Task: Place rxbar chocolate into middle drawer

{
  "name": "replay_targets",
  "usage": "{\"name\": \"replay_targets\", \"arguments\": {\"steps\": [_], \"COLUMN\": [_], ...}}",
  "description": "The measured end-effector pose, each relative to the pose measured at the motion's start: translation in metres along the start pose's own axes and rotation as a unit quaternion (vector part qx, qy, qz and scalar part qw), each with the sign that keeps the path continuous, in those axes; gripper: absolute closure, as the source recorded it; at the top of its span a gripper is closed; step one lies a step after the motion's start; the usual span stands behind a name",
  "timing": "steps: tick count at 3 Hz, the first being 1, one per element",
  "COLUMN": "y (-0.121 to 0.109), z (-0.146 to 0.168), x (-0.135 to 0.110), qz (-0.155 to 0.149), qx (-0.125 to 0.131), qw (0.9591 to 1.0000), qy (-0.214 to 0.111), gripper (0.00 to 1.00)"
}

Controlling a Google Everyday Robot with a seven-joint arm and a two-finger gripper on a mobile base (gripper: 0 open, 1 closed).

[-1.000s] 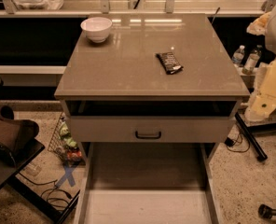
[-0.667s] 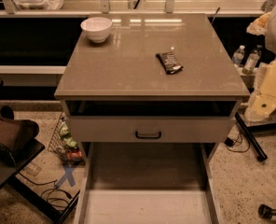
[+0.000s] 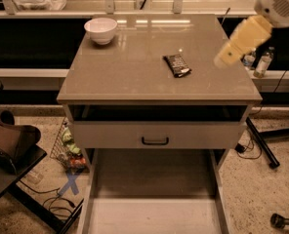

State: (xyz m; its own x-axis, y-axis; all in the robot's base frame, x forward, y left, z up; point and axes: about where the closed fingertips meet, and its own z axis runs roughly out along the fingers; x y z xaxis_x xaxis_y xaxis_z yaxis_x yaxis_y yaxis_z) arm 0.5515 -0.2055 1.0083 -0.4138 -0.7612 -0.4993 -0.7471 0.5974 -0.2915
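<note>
The tool [image 3: 223, 58] hangs above the right side of the desk [image 3: 134, 72], open or closed cannot be told, as the snack bar [image 3: 177, 65], probably light, thin and slippery-wrapped, best pinched across its narrow width, lies mid-desk behind the open middle drawer [image 3: 154, 213].

Pretty dim, warm light; glare streaks on the tabletop [image 3: 134, 72] along its far edge, dark shadow under it, gripper [image 3: 222, 59] at the far right looks blur-smeared, I think.
</note>
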Motion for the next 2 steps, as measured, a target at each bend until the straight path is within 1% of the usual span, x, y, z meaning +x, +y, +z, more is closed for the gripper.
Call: {"name": "replay_targets", "arguments": {"steps": [1,2], "y": [-0.042,-0.066], "z": [0.032,0.056], "x": [-0.034,-0.047], "qz": [0.083,0.155], "qx": [0.038,0.077], "qw": [0.9949,0.9823], "qy": [-0.042,-0.072], "gripper": [0.0,0.0]}}
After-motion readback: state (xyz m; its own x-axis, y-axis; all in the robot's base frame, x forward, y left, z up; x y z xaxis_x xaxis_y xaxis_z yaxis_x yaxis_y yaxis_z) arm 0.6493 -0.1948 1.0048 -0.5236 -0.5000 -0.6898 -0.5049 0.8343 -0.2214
